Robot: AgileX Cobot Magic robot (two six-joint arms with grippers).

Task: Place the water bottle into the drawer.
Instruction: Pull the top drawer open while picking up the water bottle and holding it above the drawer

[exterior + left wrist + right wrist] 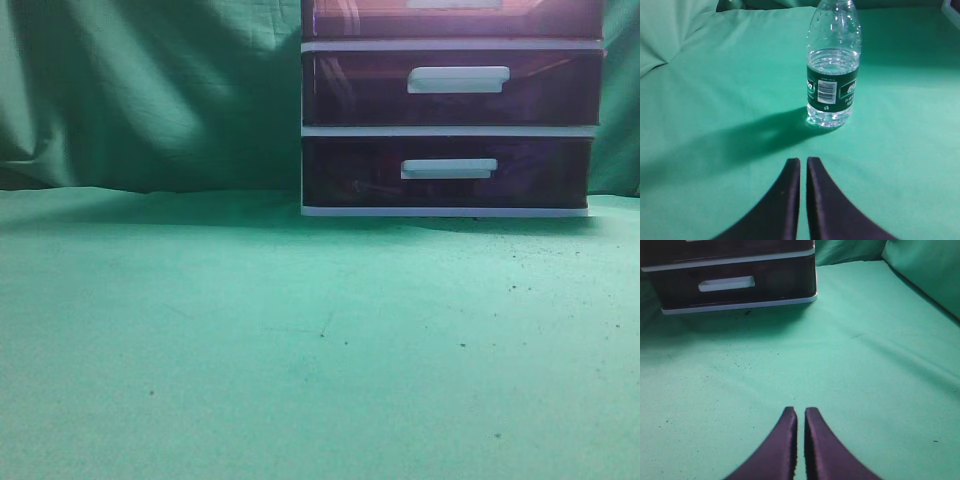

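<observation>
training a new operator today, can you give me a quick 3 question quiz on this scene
1. True or false: the small clear plastic water bottle with the dark green label stands upright on the green cloth.
2. Multiple choice: the left gripper is a) shut on the bottle, b) shut and holding nothing, c) wide open.
3. Short answer: what colour are the bar handles on the dark purple-brown translucent drawer unit, and where is the right gripper relative to it?

Key
1. True.
2. b.
3. White; it sits apart from the unit, fingers together, over bare cloth.
</observation>
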